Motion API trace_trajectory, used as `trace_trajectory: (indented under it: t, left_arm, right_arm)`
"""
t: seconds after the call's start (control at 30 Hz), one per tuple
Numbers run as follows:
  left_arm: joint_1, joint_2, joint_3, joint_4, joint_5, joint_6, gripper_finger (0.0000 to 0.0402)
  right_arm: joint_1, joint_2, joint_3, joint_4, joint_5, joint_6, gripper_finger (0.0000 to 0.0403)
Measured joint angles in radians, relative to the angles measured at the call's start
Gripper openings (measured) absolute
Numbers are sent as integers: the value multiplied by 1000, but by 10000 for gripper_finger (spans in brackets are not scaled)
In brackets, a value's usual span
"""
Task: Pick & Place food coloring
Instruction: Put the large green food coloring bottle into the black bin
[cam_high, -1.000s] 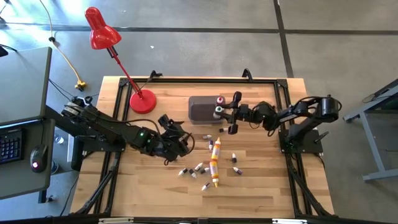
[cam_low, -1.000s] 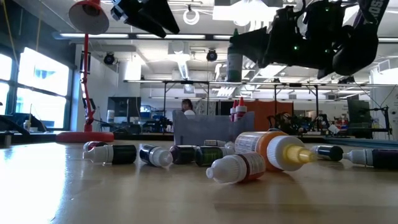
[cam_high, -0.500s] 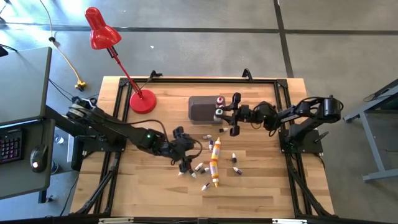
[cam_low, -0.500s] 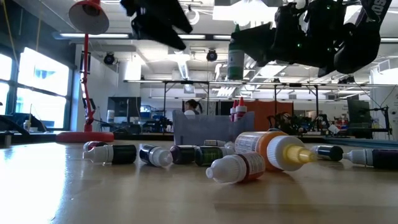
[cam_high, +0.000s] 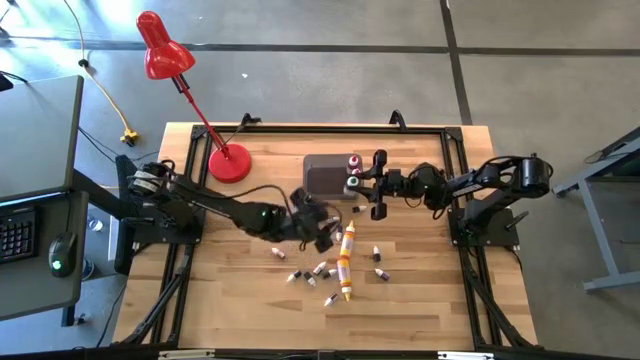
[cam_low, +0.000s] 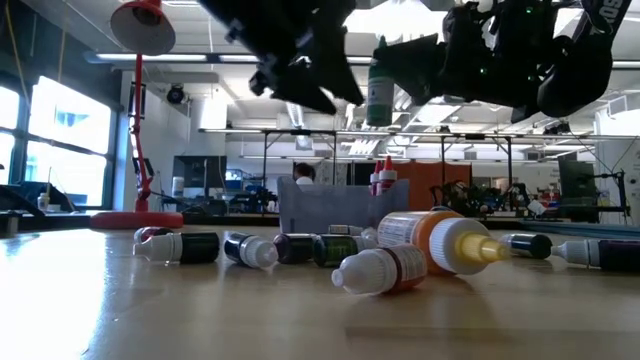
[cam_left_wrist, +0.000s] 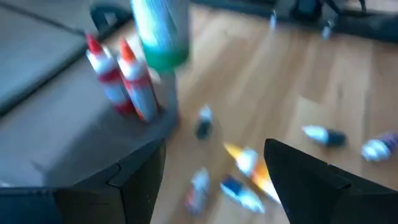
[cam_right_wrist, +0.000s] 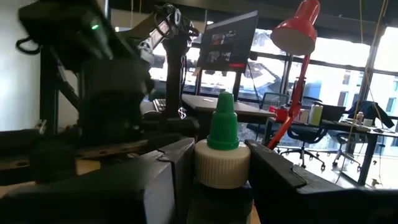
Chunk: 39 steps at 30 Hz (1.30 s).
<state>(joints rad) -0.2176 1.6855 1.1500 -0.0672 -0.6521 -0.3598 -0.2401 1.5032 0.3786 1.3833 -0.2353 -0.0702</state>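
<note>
My right gripper (cam_high: 358, 184) is shut on a green-capped food coloring bottle (cam_right_wrist: 222, 134) and keeps it at the right end of the dark grey tub (cam_high: 323, 175). Two red-capped bottles (cam_left_wrist: 121, 74) stand upright in that end of the tub. My left gripper (cam_high: 322, 226) hovers open and empty just near of the tub; in its wrist view the dark fingers (cam_left_wrist: 134, 177) frame the tub corner and the table. Several small bottles (cam_high: 318, 270) and two bigger orange-and-yellow bottles (cam_high: 346, 255) lie on their sides on the wood. My right gripper pinches the green bottle between its two fingers (cam_right_wrist: 177, 168), which sit on either side of it just below the white collar (cam_right_wrist: 221, 163). The fingers reach in level from the table's right side. The bottle stands upright, cap up, lifted clear above the tub (cam_low: 378, 95).
A red desk lamp (cam_high: 227, 160) stands on its round base at the table's far left. The lying bottles spread across the middle and near part of the table (cam_low: 300, 248). Bare wood lies to the near left and near right. A person shows far off in the room (cam_low: 302, 173).
My left gripper has swung from the table's left middle toward the right and far side, ending just near of the tub, above the scattered bottles. My right gripper has kept the green bottle by the tub's right end. The lying bottles have stayed put.
</note>
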Motion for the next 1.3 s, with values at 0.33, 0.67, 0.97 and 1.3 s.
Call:
trace_trajectory:
  t: [0.33,0.67,0.97,1.3]
  left_arm:
    - [111,-12,0,246,57,198,269]
    - [133,-12,-2,377,182,254,269]
    - [133,-12,-1,415,191,285,263]
    - [133,-12,-1,417,190,304,156]
  right_arm:
    - [0,0,0,4,-4,37,122]
    - [0,0,0,46,-43,158,122]
    - [1,0,0,62,-106,178,122]
    - [1,0,0,78,-123,193,122]
